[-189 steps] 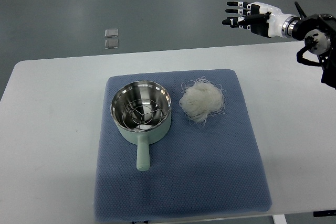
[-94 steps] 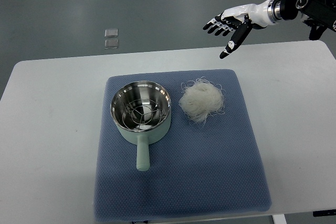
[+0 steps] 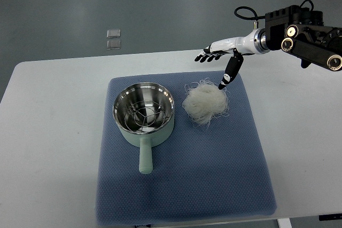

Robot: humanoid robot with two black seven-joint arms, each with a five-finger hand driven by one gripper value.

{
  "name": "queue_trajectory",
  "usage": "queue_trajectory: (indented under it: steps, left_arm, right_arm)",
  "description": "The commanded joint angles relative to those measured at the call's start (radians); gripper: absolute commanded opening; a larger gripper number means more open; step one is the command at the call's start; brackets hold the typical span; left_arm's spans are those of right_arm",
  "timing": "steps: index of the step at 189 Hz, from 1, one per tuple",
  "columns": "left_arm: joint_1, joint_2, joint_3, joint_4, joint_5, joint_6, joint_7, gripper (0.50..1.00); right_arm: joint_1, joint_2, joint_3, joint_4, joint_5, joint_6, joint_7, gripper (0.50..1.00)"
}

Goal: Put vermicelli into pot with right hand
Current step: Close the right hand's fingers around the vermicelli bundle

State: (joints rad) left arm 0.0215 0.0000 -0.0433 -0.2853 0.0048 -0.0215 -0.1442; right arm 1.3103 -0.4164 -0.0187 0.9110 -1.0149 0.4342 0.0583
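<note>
Pot [image 3: 143,112], steel inside, mint outside, wire rack in the bottom, handle toward the near edge: well to the left of the right robot hand [image 3: 220,60] and nearer than it, on the blue mat [image 3: 187,185]. Vermicelli [image 3: 206,102], loose pale nest, just beside the pot's right: directly below and slightly left of the robot hand, thumb tip at its far rim. Fingers spread wide, holding nothing. Best lowered over the nest's centre, closed deep to gather stray strands, lifted clear before crossing left over the rim.
</note>
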Motion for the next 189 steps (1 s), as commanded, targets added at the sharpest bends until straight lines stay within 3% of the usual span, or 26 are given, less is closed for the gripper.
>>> queue_trajectory:
  steps: [1,149,174,189]
  left_arm:
    - [0.0,0.0,-0.001,0.001,0.0,0.0,0.0,1.0]
    - [0.0,0.0,0.0,0.001,0.0,0.0,0.002,1.0]
    - [0.0,0.0,0.0,0.001,0.0,0.0,0.0,1.0]
    - [0.0,0.0,0.0,0.001,0.0,0.0,0.0,1.0]
  right_arm:
    - [-0.029,0.013,0.0,0.002,-0.005,-0.022,0.002,0.938]
    - [-0.16,0.093,-0.003,-0.007,-0.103,-0.178,0.015,0.924]
    - [-0.172,0.096,-0.007,-0.012,-0.143,-0.19,0.054,0.799]
    - [-0.18,0.096,-0.014,-0.014,-0.165,-0.201,0.078,0.601]
